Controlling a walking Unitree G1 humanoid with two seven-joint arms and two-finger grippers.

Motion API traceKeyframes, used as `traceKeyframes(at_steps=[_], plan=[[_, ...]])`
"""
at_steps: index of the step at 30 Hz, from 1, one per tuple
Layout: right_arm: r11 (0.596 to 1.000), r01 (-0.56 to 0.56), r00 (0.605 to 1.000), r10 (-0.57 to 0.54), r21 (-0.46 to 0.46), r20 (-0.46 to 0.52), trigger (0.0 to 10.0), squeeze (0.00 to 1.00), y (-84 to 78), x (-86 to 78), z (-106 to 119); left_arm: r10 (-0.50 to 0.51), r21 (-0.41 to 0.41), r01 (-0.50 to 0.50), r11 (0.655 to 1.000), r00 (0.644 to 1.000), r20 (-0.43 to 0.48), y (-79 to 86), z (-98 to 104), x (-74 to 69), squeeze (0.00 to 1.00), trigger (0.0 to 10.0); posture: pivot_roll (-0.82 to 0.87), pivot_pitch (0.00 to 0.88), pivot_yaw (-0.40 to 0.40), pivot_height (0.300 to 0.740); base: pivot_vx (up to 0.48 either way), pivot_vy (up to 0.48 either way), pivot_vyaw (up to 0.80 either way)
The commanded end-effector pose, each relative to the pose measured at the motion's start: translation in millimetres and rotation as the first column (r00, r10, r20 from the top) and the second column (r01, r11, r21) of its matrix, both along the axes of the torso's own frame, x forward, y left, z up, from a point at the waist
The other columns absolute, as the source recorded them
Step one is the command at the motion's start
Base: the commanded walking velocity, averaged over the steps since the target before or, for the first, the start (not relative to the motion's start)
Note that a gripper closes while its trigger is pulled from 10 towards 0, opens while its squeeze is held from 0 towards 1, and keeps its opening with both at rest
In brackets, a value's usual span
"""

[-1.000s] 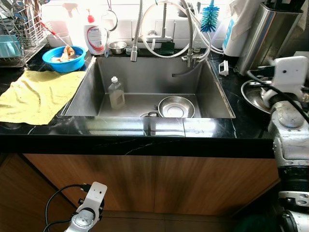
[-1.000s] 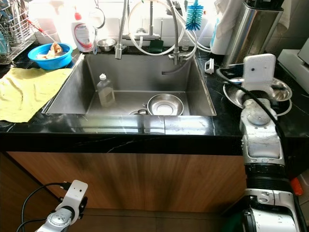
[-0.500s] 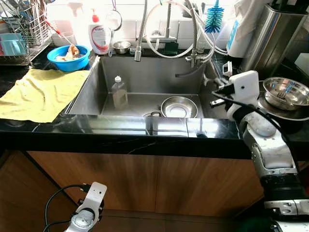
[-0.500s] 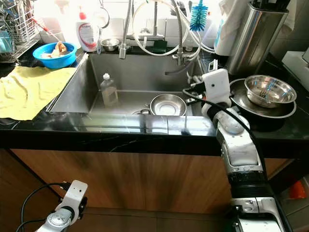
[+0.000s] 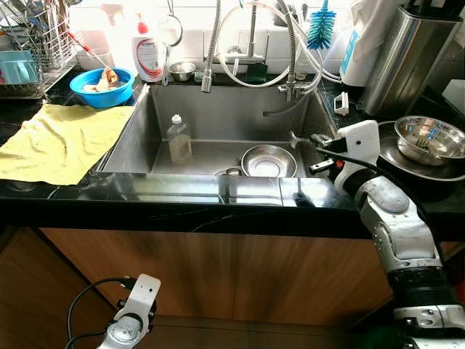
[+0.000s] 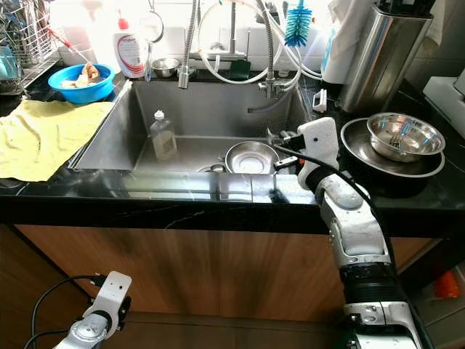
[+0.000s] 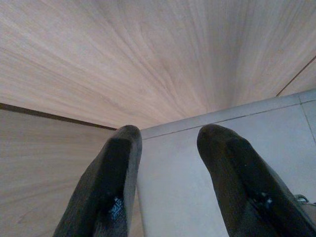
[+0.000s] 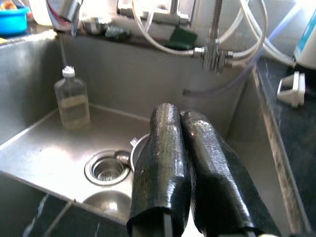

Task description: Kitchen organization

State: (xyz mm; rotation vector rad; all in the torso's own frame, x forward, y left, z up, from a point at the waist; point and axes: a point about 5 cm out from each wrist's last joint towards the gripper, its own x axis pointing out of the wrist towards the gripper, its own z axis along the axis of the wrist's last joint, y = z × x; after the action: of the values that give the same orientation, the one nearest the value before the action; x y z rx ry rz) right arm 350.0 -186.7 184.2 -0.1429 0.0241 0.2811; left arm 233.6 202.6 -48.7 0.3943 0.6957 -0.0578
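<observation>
My right gripper [image 5: 299, 137] is shut with nothing in it and hovers over the right edge of the steel sink [image 5: 131, 138]. In the right wrist view its fingers [image 8: 163, 148] press together and point nearly level over the basin. Below them lie a steel bowl [image 5: 267, 160] and the drain [image 8: 106, 168]. A clear plastic bottle [image 5: 178, 138] stands upright in the sink's left half. Another steel bowl [image 5: 429, 138] rests on a plate on the right counter. My left gripper [image 7: 168, 136] hangs open and empty low by the wooden cabinet.
A yellow cloth [image 5: 62, 138] covers the left counter, with a blue bowl [image 5: 102, 83], soap bottle [image 5: 147, 54] and dish rack [image 5: 29, 51] behind it. Faucet hoses [image 5: 247, 43] and a blue brush [image 5: 320, 29] hang over the sink's back. A tall steel container [image 5: 407, 58] stands back right.
My right arm has swung from over the right counter to the sink's right edge and dropped lower, uncovering the bowl on the plate. The camera shifted slightly. The left arm stayed still.
</observation>
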Motion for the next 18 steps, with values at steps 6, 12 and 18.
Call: traceKeyframes(at_steps=[6,12,18], plan=[[0.997,0.065,0.997,-0.063,0.047,-0.049,10.0,0.0,-10.8,2.3,-10,0.005,0.011,-0.004,1.0,1.0,-0.03,4.6,-4,-5.7,0.0,10.0,-0.04,0.0,0.01,0.74,0.0,0.0,0.0],[0.995,0.077,0.996,-0.074,0.069,-0.053,10.0,0.0,-12.1,2.4,-12,-0.001,0.01,0.001,1.0,1.0,-0.029,3.6,-3,-5.3,0.0,10.0,-0.04,0.0,0.008,0.74,0.0,0.0,0.0],[0.987,0.14,0.988,-0.134,0.084,-0.083,10.0,0.0,-19.4,4.0,-18,-0.007,0.008,0.007,1.0,0.999,-0.032,2.5,-4,-5.8,0.0,10.0,-0.04,0.0,0.008,0.74,0.0,0.0,0.0]])
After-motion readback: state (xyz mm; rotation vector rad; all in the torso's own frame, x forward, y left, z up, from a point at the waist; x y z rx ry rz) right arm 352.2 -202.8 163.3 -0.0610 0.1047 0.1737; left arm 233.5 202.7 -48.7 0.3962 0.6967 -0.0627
